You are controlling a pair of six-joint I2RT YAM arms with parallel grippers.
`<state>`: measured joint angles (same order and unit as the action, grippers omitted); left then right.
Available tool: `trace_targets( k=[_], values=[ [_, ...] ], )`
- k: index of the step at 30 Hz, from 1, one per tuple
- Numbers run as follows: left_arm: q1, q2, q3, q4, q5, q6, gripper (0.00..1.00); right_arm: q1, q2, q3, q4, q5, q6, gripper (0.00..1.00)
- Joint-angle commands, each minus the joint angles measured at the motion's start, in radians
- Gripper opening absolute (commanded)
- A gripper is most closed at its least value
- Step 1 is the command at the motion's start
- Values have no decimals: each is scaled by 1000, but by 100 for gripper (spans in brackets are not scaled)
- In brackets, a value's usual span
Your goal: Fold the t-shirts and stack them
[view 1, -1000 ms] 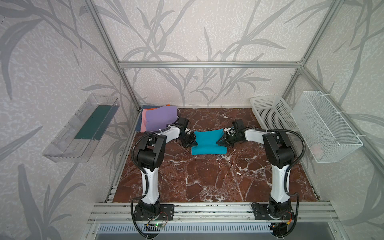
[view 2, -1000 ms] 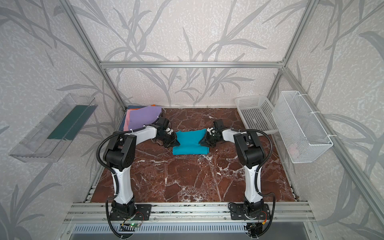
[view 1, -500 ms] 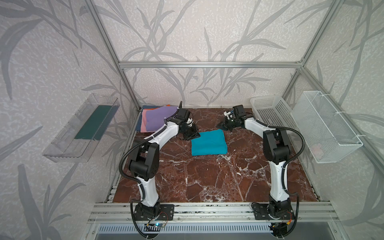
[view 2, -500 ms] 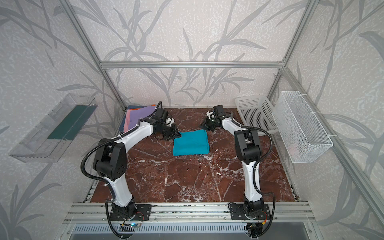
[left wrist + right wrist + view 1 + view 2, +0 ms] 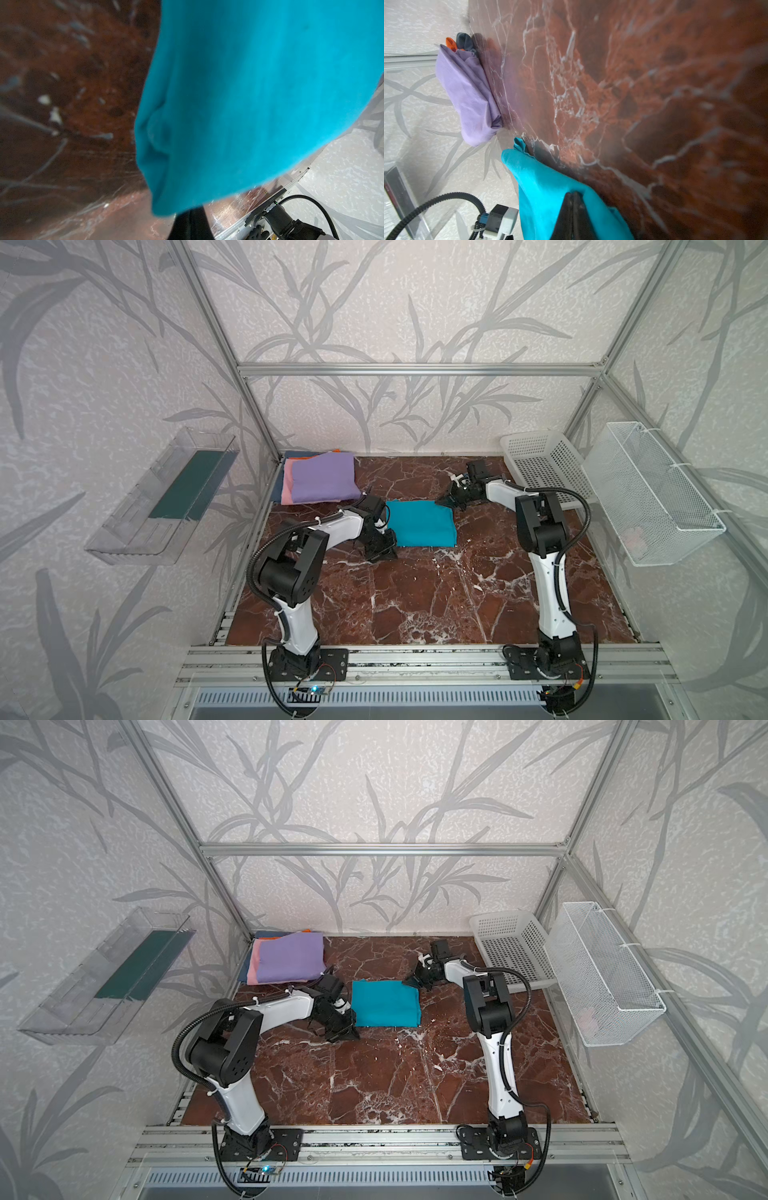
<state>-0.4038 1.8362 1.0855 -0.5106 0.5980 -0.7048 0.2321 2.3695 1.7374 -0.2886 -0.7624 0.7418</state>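
Folding looks finished to me. What I judge is left is carrying this tee to the pile.

- My left fingers [image 5: 384, 551] are pressed together at the near-left corner of the teal tee [image 5: 422, 522], apparently pinching its edge.
- The tee lies as a flat rectangle mid-tabletop [image 5: 415, 601].
- My right fingers [image 5: 566, 216] are pressed together on its far-right corner, with cloth bunched around them.
- The lilac tee [image 5: 324, 483] tops the stack in the far-left corner.

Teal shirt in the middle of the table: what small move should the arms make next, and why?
Probably lift the teal shirt slightly with both arms. It lies folded, the left end effector closed at its near left corner, the right end effector closed on its far right corner, and the stack of folded shirts waits far left.
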Motion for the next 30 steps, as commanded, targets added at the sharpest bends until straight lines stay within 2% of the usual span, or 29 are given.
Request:
trace_targets(
  k=[1,2,6,12,20,25,29,30],
  values=[
    [2,-5,37,26,29,-14,4,30,-187,-26,-104,52,-97,6],
    [2,-9,52,25,36,-16,4,48,-229,-41,-137,73,-153,7],
    [2,-8,134,20,42,-10,4,117,-336,-110,-193,119,-219,7],
    [3,63,226,15,14,-4,1,196,-353,-248,-80,82,-142,1],
    [19,84,125,55,8,-4,0,239,-268,-417,73,61,-45,0],
    [52,112,56,58,-27,28,0,227,-229,-446,25,111,-94,0],
    [63,104,30,37,-36,40,0,199,-265,-460,23,107,-98,0],
    [63,95,28,33,-30,40,0,193,-278,-456,19,107,-132,0]
  ],
)
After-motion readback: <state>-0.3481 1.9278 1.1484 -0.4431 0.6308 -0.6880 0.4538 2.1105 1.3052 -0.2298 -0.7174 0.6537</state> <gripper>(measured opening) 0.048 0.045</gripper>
